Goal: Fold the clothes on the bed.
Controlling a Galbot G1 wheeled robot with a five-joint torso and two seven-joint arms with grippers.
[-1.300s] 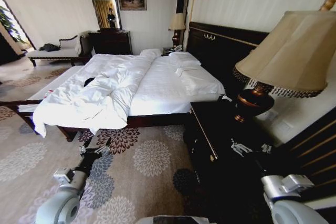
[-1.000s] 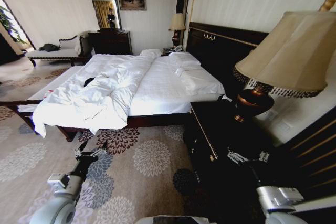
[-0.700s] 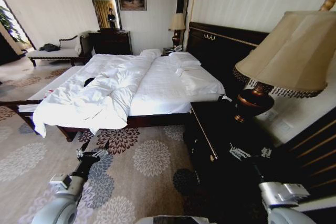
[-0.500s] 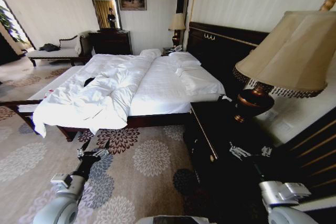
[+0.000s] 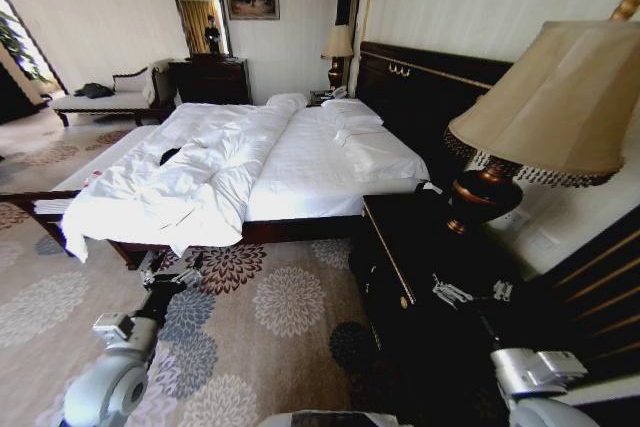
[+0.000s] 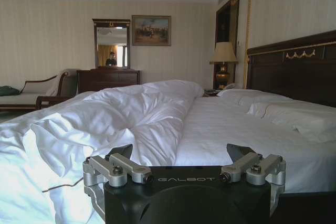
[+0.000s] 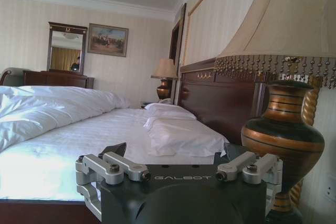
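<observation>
Clothes (image 5: 169,155) mostly buried in duvet (image 5: 170,192) folds, just a small dark patch showing, lettering too small to read. Lamp shade (image 5: 565,97) cut by right edge of head view. Left gripper (image 6: 178,157) and right gripper (image 7: 173,157) fingertips spread open in plain sight, each in its own wrist view.

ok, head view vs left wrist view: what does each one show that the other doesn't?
Head view alone: the black clothes lying on the rumpled duvet, the floral carpet, and the right pincer over the dark nightstand beside a big lamp.

Left wrist view alone: the left pincer's fingers close up, spread open, level with the mattress.

Both: the bed, headboard, mirror, painting and the left pincer.
</observation>
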